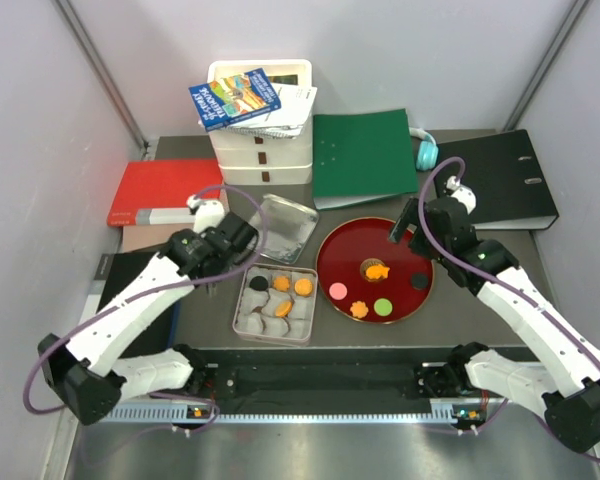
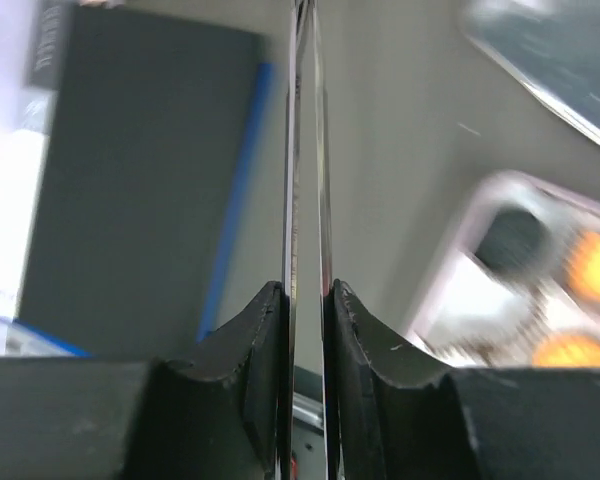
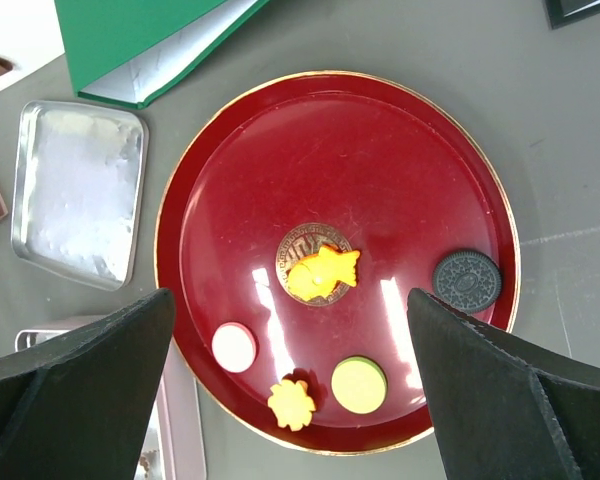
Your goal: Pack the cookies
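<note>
Right gripper [image 3: 290, 296] hangs with jaws wide apart over the red plate [image 3: 380, 150] mid-table. Five cookies [image 3: 322, 272] lie below, between the jaws. More sit in the tin [image 1: 242, 322] by the near edge. Left gripper [image 2: 305, 292] is holding thin metal tongs [image 2: 302, 150].

Bright, even light falls from above. On the red plate [image 3: 380, 130] two white glare streaks flank the centre; shadows around it are short and soft. The left wrist view is blurred, and the tin [image 2: 520, 280] beside the plate is smeared.
</note>
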